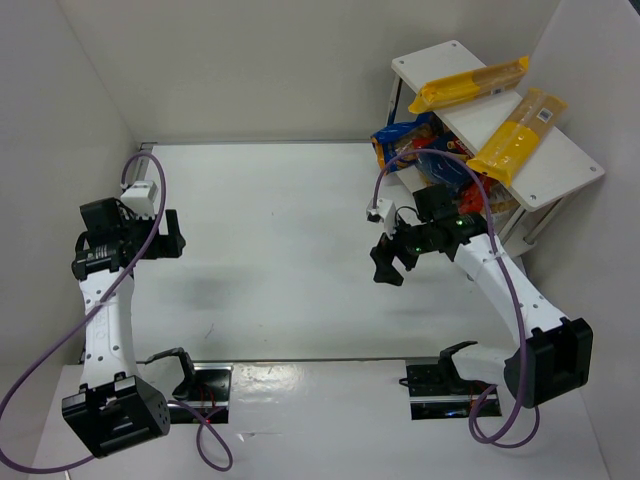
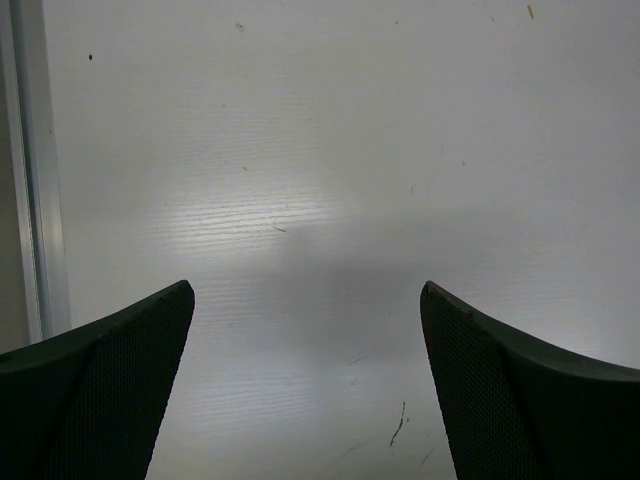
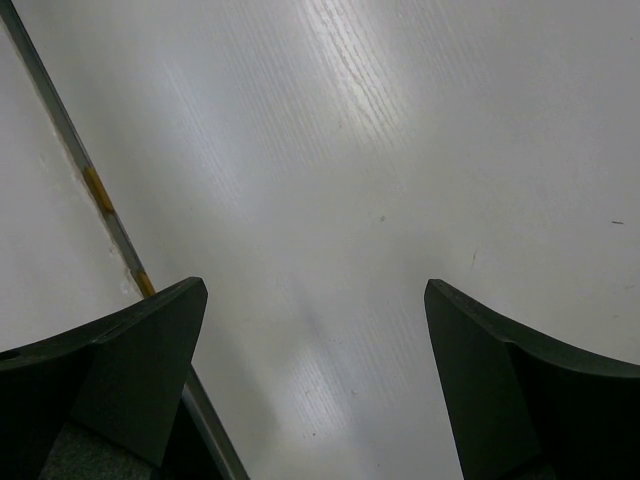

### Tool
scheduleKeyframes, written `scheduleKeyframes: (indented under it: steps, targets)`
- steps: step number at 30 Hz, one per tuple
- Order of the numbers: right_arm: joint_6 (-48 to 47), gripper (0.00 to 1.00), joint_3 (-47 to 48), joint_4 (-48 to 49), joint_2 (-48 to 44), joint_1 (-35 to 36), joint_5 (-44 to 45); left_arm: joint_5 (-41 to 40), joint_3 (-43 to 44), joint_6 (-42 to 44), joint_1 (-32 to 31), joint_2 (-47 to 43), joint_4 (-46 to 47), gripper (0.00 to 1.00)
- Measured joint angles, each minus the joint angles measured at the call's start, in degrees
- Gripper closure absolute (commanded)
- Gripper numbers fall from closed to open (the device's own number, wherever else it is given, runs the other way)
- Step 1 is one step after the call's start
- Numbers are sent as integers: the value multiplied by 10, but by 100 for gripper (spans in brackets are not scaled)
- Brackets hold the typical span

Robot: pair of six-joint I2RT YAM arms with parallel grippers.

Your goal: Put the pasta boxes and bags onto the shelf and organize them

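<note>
The white shelf (image 1: 560, 170) stands at the back right. Two long yellow bags (image 1: 468, 84) (image 1: 517, 133) lie on its top board. On the lower tier, blue and red packets (image 1: 405, 140) (image 1: 440, 165) are bunched together; I cannot make out a dark blue box among them. My right gripper (image 1: 390, 266) is open and empty, down-left of the shelf over bare table (image 3: 380, 180). My left gripper (image 1: 170, 235) is open and empty at the far left; its wrist view shows only table (image 2: 300, 180).
White walls enclose the table on the left, back and right. A metal strip (image 3: 110, 215) runs along the table edge in the right wrist view, another (image 2: 35, 170) in the left wrist view. Purple cables (image 1: 500, 270) loop from both arms.
</note>
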Motion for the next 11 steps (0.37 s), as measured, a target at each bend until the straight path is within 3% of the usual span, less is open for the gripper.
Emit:
scheduleKeyframes:
  steps: [11]
  targets:
    - [-10, 2, 0, -3, 0, 0, -4, 0, 0, 0, 0, 0, 0, 1]
